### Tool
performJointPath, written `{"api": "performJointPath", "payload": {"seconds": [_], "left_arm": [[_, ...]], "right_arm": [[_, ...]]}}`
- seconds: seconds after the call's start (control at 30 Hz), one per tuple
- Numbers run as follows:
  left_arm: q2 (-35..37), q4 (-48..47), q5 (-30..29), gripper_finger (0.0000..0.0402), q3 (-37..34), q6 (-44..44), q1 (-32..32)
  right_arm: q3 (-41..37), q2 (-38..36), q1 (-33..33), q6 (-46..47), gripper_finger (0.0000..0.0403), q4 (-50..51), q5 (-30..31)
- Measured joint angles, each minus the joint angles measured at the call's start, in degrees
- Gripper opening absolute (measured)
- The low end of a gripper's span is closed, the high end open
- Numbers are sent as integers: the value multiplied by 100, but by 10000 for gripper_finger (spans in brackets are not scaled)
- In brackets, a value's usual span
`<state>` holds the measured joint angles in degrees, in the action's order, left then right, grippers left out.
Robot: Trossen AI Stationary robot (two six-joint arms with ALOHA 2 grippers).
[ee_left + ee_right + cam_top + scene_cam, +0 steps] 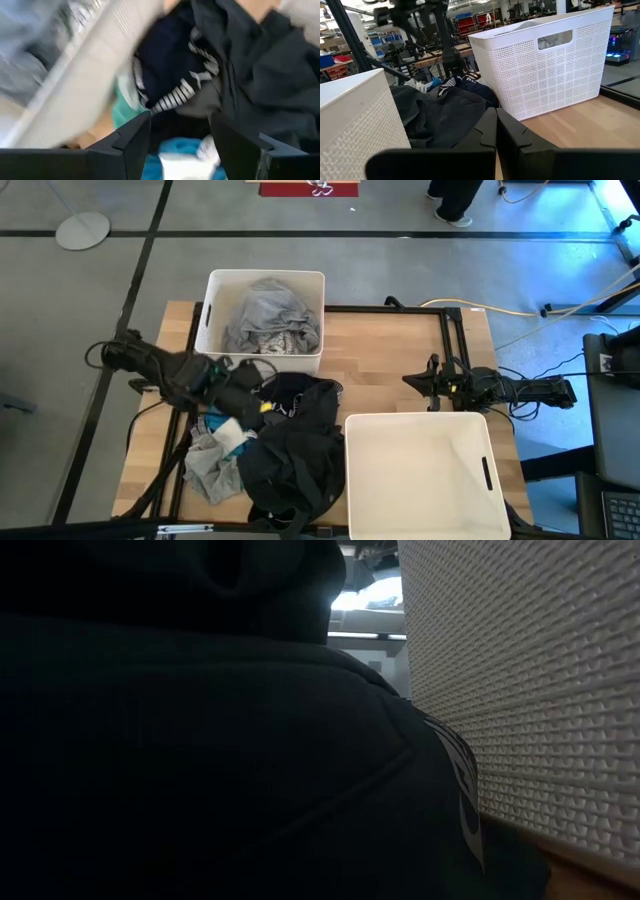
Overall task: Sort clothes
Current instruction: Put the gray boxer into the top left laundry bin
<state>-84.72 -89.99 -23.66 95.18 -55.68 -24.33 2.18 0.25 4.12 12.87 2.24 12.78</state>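
Note:
A pile of clothes lies on the table's near left: a black garment (295, 455), a dark one with white stripes (172, 82), a grey one (212, 470) and a teal one (215, 423). Grey and white clothes (268, 320) lie in the far bin (215, 288). My left gripper (262, 393) is open above the pile; in the left wrist view (180, 135) its fingers stand over the teal cloth (180, 147). My right gripper (412, 380) is shut and empty at the table's right, and shows in its wrist view (496, 127).
A second white bin (420, 475) stands empty at the near right, beside the pile. In the low view the black garment (200, 760) fills most of the picture, next to this bin's wall (530, 690). Bare wood (385, 345) lies between the two bins.

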Motion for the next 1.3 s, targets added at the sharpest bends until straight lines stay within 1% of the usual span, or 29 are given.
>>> {"api": "performJointPath", "payload": {"seconds": [0.17,0.23,0.4,0.5,0.67,0.87,1.17,1.3], "left_arm": [[-3,1,189,196,-467,-1151,-758],[-3,-1,354,196,-718,-1702,-1040],[-8,281,1148,196,-1388,-2798,-1628],[-12,630,1457,196,-1755,-3250,-1905],[-12,1234,1560,196,-2268,-3858,-2256],[-12,1404,1593,196,-2772,-4547,-2668],[-12,2505,1766,196,-3597,-4819,-2995],[-10,3037,2059,196,-4059,-4973,-3054]], "right_arm": [[1,0,-2,36,3,2,-32],[0,0,-2,36,3,2,-37],[0,0,-2,36,3,2,-42],[0,0,-2,36,3,3,-49],[0,0,-2,36,3,4,-52],[0,0,-2,36,3,4,-57],[0,0,-2,36,3,4,-57],[0,0,-2,36,3,4,-57]]}}
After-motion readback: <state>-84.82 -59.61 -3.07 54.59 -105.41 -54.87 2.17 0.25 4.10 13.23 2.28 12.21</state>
